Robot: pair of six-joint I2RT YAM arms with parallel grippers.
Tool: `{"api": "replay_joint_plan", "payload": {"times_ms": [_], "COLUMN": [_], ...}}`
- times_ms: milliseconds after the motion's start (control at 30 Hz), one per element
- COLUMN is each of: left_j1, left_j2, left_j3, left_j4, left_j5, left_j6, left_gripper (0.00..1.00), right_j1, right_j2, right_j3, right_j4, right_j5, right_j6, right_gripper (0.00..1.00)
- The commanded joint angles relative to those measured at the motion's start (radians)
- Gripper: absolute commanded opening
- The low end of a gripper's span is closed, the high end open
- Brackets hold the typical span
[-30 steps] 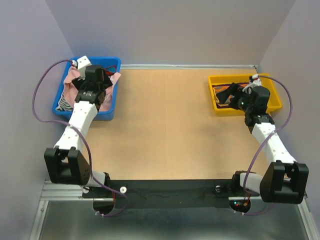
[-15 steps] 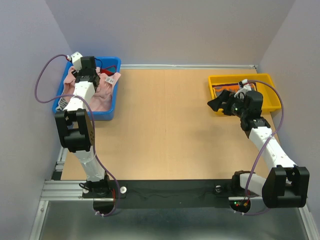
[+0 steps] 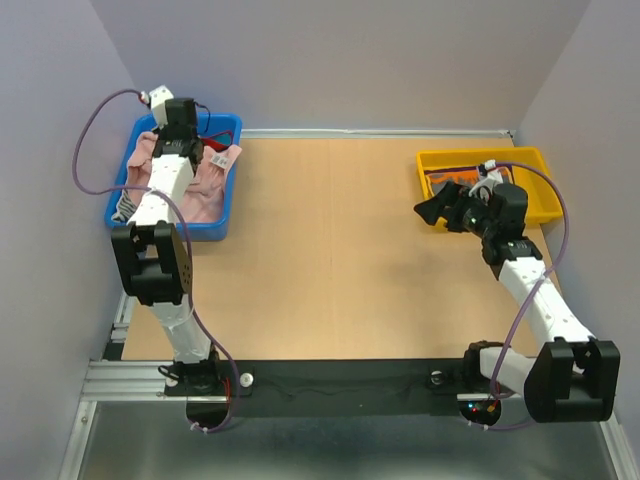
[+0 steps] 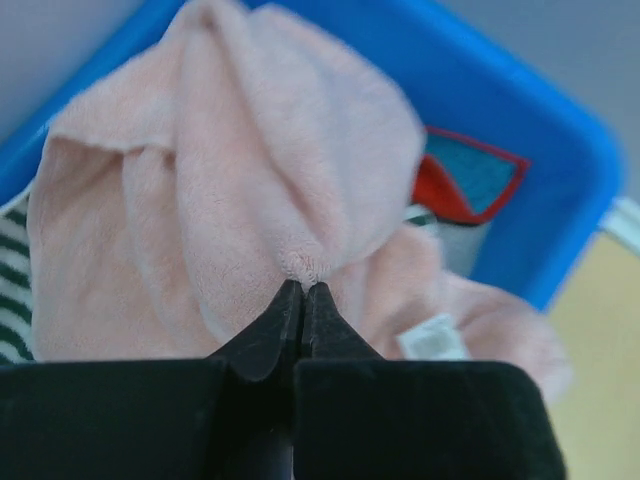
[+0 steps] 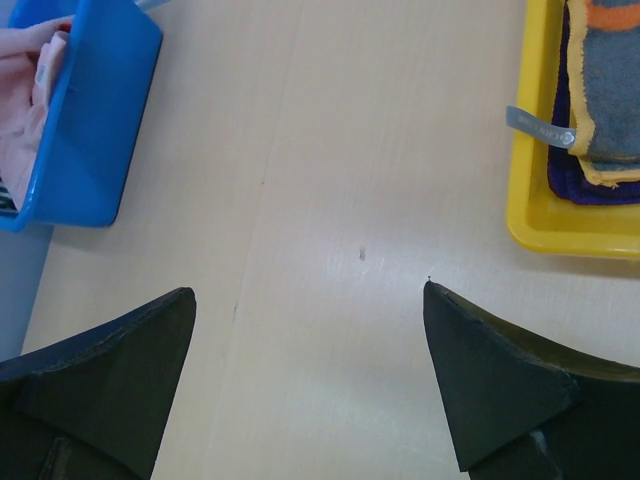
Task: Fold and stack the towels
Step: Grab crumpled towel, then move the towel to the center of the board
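The left fingers (image 4: 300,315) are pinched tight on a small ridge of the pale pink towel (image 4: 250,170), which lies bunched in the blue bin (image 4: 545,165) at ten o'clock on the tabletop (image 3: 330,250). So thin a pinch may slip when lifted, or drag the striped cloth (image 4: 14,300) along. The right fingers (image 5: 490,370) gape wide, empty, beside the yellow tray (image 5: 528,205) at two o'clock.
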Motion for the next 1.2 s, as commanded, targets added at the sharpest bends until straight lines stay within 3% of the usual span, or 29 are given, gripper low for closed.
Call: {"api": "replay_joint_plan", "payload": {"times_ms": [0, 200, 267, 367, 500, 600, 700, 733, 800, 900, 1000, 1167], "left_j1": [-0.156, -0.409, -0.468, -0.563, -0.652, -0.703, -0.789, -0.813, -0.896, -0.997, -1.097, -1.405], "left_j2": [-0.191, -0.167, -0.156, -0.189, -0.263, -0.349, -0.455, -0.52, -0.591, -0.746, -0.798, -0.893], "left_j3": [0.241, 0.735, 0.821, 0.855, 0.776, 0.617, 0.362, 0.187, -0.013, -0.482, -0.734, -0.899], "left_j4": [0.032, -0.011, -0.002, 0.061, 0.092, 0.092, 0.106, 0.121, 0.185, 0.248, 0.247, 0.25], "left_j5": [-0.022, 0.041, 0.055, 0.141, 0.208, 0.326, 0.45, 0.468, 0.475, 0.469, 0.518, 0.593], "left_j6": [0.069, 0.133, 0.156, 0.171, 0.167, 0.104, 0.047, 0.036, 0.006, -0.039, -0.088, -0.166], "left_gripper": [0.0, 0.0, 0.0, 0.0, 0.0, 0.0, 0.02, 0.06, 0.09, 0.13, 0.15, 0.16], "right_j1": [0.002, 0.002, 0.002, 0.002, 0.002, 0.002, 0.002, 0.002, 0.002, 0.002, 0.002, 0.002], "right_j2": [-0.035, -0.066, -0.081, -0.1, -0.13, -0.155, -0.195, -0.204, -0.235, -0.268, -0.308, -0.307], "right_j3": [0.0, 0.005, 0.006, 0.006, 0.003, -0.003, -0.009, -0.007, -0.01, -0.015, -0.023, -0.023], "right_j4": [0.024, 0.024, 0.024, 0.024, 0.024, 0.024, 0.024, 0.024, -0.024, -0.07, -0.111, -0.143], "right_j5": [-0.025, -0.025, -0.025, -0.02, -0.02, -0.014, 0.025, 0.039, 0.097, 0.192, 0.268, 0.208], "right_j6": [-0.008, -0.005, -0.006, -0.006, -0.009, -0.009, -0.018, -0.027, -0.031, -0.037, -0.034, -0.07], "right_gripper": [1.0, 1.0, 1.0, 1.0, 1.0, 1.0, 1.0, 1.0, 1.0, 1.0, 1.0, 1.0]}}
